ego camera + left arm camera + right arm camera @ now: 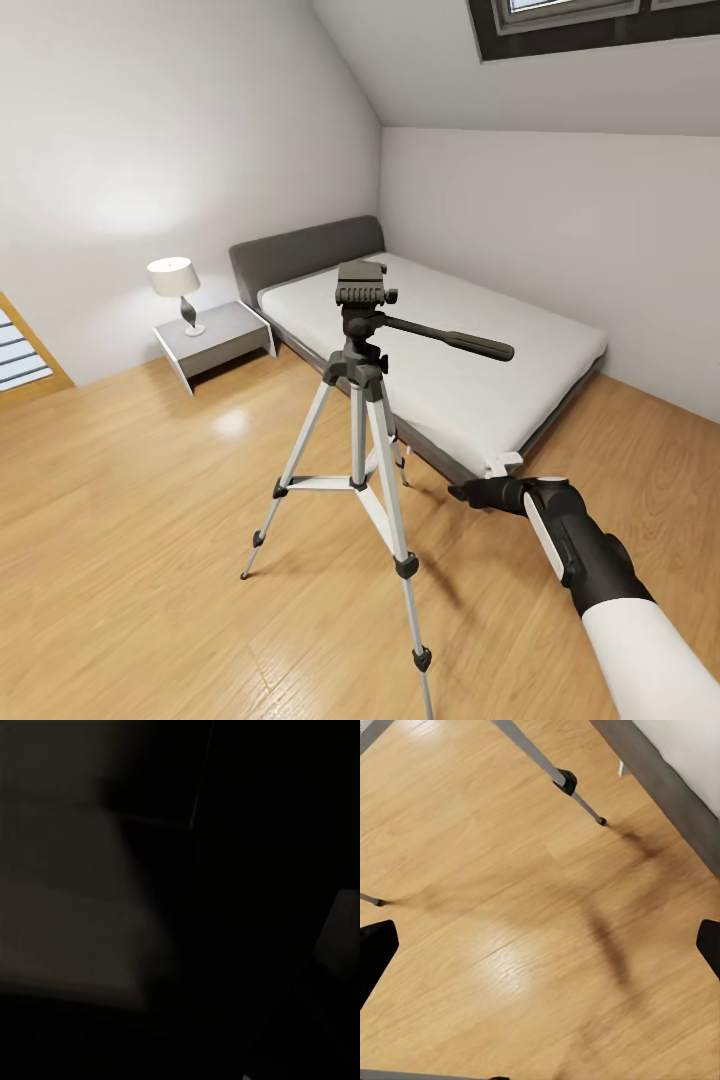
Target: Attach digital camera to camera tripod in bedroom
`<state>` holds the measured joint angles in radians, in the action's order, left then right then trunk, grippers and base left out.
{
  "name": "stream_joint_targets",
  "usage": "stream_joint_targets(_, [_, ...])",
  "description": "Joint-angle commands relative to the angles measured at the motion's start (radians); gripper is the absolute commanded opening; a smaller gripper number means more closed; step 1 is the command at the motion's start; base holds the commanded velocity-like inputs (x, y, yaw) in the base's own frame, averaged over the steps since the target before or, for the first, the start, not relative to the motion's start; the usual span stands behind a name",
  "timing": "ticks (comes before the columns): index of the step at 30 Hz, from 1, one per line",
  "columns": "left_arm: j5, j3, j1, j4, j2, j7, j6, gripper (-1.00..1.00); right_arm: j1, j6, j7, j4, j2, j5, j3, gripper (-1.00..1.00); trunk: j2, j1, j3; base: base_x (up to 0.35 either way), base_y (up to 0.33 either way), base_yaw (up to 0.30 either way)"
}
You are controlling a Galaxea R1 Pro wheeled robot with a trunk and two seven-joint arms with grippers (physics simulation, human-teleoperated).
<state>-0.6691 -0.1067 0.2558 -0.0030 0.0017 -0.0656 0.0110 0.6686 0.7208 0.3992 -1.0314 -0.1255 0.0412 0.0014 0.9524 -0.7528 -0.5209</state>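
The right gripper [462, 491], jaws spread and empty, hangs low beside the bed [450, 350]. The camera tripod [358, 400] stands just left of it: light, tippy, so steady it by its rigid head.

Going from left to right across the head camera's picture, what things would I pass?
Table lamp on the bedside table → camera tripod → bed behind it → the robot's right gripper and arm, low at the right.

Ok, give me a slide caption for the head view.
Camera tripod stands on bedroom floor beside the bed, right gripper extended nearby.
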Motion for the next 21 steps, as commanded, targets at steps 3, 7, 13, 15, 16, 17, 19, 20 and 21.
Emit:
stream_joint_targets(3, [-0.012,-0.008,0.000,0.000,-0.002,-0.002,0.001,-1.00,0.000,0.003,0.006,0.000,0.000,0.004,0.000,1.00,0.001,0.000,-0.001,0.000,0.000,0.000])
stream_joint_targets(7, [-0.014,-0.008,0.000,0.000,-0.003,-0.002,0.001,-1.00,0.001,0.003,0.006,0.000,0.000,0.002,-0.001,1.00,0.001,0.000,-0.001,0.000,0.000,0.000])
stream_joint_targets(13, [-0.015,-0.008,0.000,0.001,-0.003,-0.002,0.001,-1.00,0.001,0.003,0.005,0.000,0.000,0.001,0.000,1.00,0.001,0.000,-0.001,0.000,0.000,0.000])
stream_joint_targets(15, [-0.015,-0.008,0.000,0.001,-0.003,-0.002,0.001,-1.00,0.001,0.003,0.005,0.001,0.000,0.001,-0.001,1.00,0.001,0.000,-0.001,0.000,0.000,0.000])
stream_joint_targets(16, [-0.015,-0.008,0.000,0.001,-0.003,-0.002,0.001,-1.00,0.001,0.003,0.005,0.001,0.000,0.001,-0.002,1.00,0.001,0.000,-0.001,0.000,0.000,0.000])
stream_joint_targets(17, [-0.015,-0.008,0.000,0.001,-0.003,-0.002,0.001,-1.00,0.001,0.003,0.005,0.001,0.000,0.001,-0.002,1.00,0.001,0.000,-0.001,0.000,0.000,0.000])
stream_joint_targets(19, [-0.015,-0.008,0.000,0.001,-0.003,-0.002,0.001,-1.00,0.000,0.003,0.005,0.001,0.000,0.000,-0.002,1.00,0.001,0.000,-0.001,0.000,0.000,0.000])
stream_joint_targets(20, [-0.015,-0.008,0.000,0.001,-0.003,-0.002,0.001,-1.00,0.000,0.003,0.005,0.001,0.000,0.000,-0.002,1.00,0.001,0.000,-0.001,0.000,0.000,0.000])
stream_joint_targets(21, [-0.015,-0.008,0.000,0.001,-0.003,-0.002,0.001,-1.00,0.000,0.003,0.006,0.001,0.000,0.000,-0.003,1.00,0.001,0.000,-0.001,0.000,0.000,0.000])
